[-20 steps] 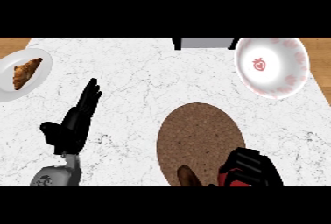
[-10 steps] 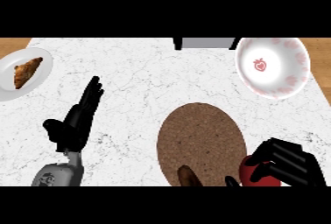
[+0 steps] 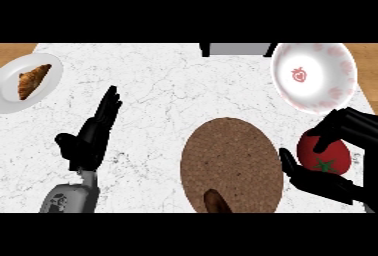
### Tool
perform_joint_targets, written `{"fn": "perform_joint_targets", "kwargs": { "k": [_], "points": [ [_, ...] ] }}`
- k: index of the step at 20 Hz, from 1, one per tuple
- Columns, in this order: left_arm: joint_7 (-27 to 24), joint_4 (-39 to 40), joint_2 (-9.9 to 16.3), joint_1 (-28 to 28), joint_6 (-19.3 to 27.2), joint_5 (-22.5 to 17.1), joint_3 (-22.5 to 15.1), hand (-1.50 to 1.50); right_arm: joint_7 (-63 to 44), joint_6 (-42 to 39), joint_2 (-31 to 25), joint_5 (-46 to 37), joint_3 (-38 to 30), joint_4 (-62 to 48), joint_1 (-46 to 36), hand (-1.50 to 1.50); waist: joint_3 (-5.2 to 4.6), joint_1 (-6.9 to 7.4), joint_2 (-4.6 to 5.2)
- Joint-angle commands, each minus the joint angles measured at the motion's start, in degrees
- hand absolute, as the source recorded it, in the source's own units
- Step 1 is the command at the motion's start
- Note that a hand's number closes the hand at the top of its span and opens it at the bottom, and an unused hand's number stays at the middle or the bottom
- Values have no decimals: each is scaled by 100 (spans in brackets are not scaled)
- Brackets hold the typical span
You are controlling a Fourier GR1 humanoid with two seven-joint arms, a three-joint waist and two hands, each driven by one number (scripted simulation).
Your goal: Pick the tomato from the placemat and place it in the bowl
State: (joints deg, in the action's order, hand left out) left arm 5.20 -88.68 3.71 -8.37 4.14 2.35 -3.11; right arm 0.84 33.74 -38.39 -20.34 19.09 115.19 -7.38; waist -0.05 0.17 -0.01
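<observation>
A red tomato (image 3: 325, 155) with a green stem star is held off the right edge of the round brown placemat (image 3: 231, 163), over the white counter. My right hand (image 3: 334, 182) is shut on it, thumb below and fingers (image 3: 349, 126) curled over its top. The white bowl (image 3: 325, 97) with pink marks and a strawberry print sits at the far right, just beyond the tomato. My left hand (image 3: 90, 135) rests open at the left, fingers up, holding nothing.
A white plate (image 3: 15, 95) with a croissant (image 3: 32, 81) lies at the far left edge. A small brown object (image 3: 215, 201) sits at the placemat's near edge. A grey box (image 3: 236, 49) stands at the counter's back. Wooden floor shows beyond the counter's corners.
My right hand has lifted the tomato from the placemat's lower right and carried it rightward and farther toward the bowl. The left hand has moved slightly rightward and forward.
</observation>
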Motion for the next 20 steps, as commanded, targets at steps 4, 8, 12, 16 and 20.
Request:
{"fn": "perform_joint_targets", "kwargs": {
  "k": [4, 8, 12, 16, 20],
  "points": [
    [207, -43, -146, -187, 163, 194, -156, 0, -354, -305, -198, -603, -769, -1600, -986, 150, 3, 62, 23],
    [-98, 148, -150, -100, 68, 132, -81, 0, 9, -358, 185, -747, -974, -2537, -1537, 150, 5, 47, 20],
    [36, -69, 75, 30, -92, 88, 36, 0, 156, -339, 712, -1028, -1008, -3686, -2193, 150, 4, 60, 14],
    [-167, 54, 43, 72, -141, 5, 86, 0, 1801, -127, 621, -459, -1611, -5405, -2387, 150, 10, 103, 43],
    [65, -220, -46, 56, -30, 121, -45, 0, 2281, -132, 806, -489, -1929, -6915, -3320, 150, 12, 145, 43]
  ]
}}
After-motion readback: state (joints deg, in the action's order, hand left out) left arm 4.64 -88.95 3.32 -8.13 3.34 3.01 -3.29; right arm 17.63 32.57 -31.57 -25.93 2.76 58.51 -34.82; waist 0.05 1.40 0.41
